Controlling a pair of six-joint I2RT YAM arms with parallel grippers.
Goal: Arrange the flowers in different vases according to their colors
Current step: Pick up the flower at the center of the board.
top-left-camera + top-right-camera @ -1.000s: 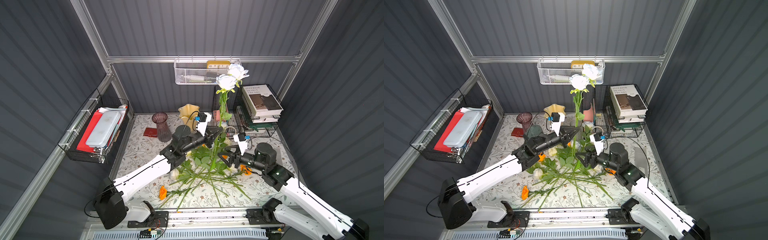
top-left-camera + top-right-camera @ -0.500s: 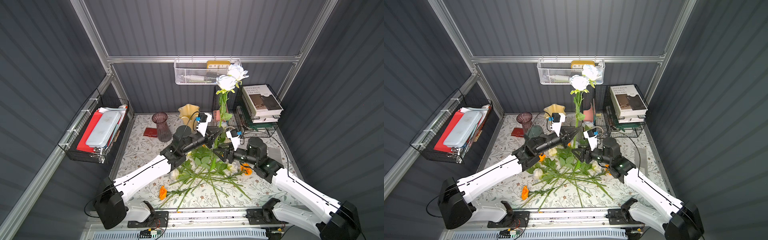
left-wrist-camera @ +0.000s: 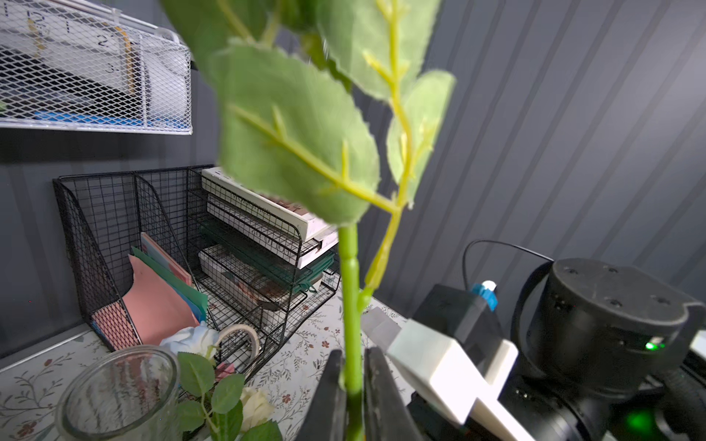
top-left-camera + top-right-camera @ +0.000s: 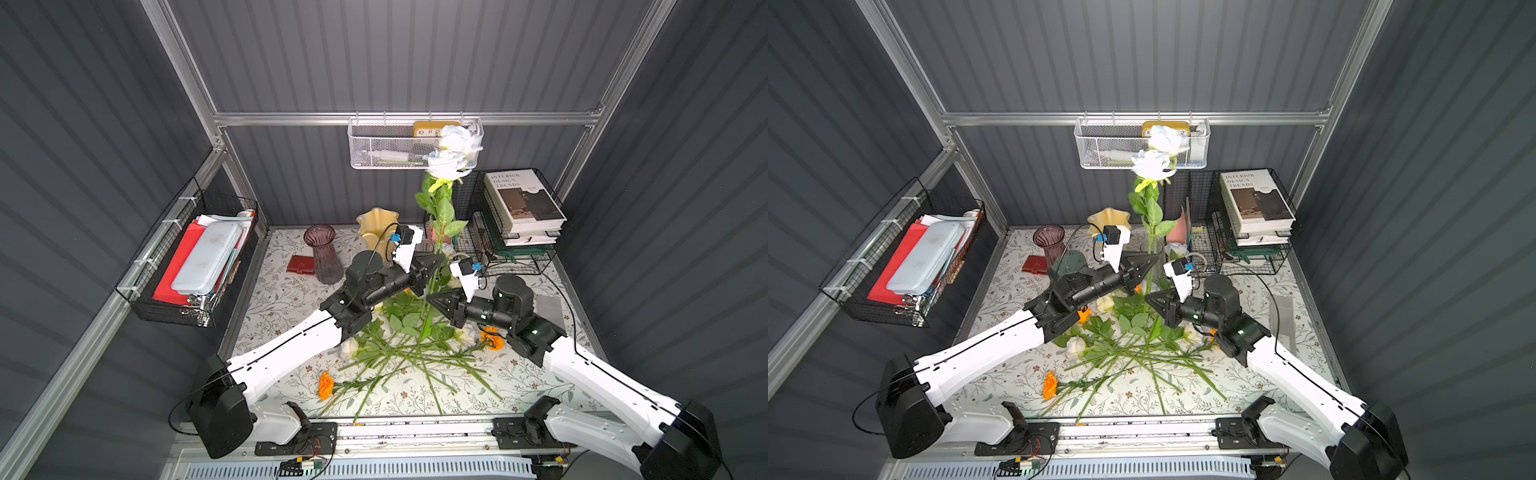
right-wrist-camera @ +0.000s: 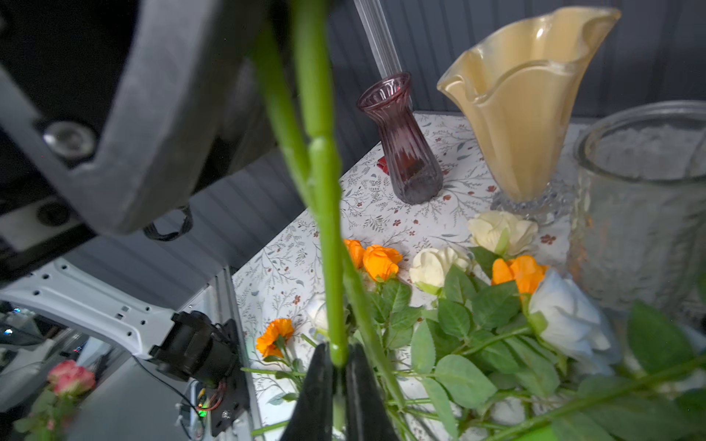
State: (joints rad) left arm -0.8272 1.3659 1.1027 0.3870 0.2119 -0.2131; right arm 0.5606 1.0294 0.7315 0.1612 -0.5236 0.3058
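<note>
Two white roses (image 4: 448, 163) stand nearly upright above the middle of the tabletop (image 4: 282, 299). Their blooms reach as high as the white mesh basket (image 4: 386, 149) on the back wall and overlap its right end in both top views. The left hand (image 4: 437, 261) has its fingers (image 3: 331, 385) close on either side of a green stem (image 3: 350, 305), but the pictures do not settle whether they press it. Just below, the right hand (image 4: 430, 297) is clamped on a stem (image 5: 331, 267), fingers together around it, and a second stem runs just beside. The stems' lower ends are lost among the leaves of the loose flowers (image 4: 399, 345) piled below. The clear glass vase (image 3: 118, 389) stands just behind the hands, its mouth open and beside the stem, not around it. The cream-yellow vase (image 4: 376, 226) sits next to it, and the purple vase (image 4: 322, 253) stands further left, near a red wallet (image 4: 301, 266). The black wire rack (image 4: 519, 232) crowds the back right corner close to the stem's leaves. Bare cloth lies open on the left side. At the front, stems reach the tabletop's edge beside an orange marigold (image 4: 326, 384).
</note>
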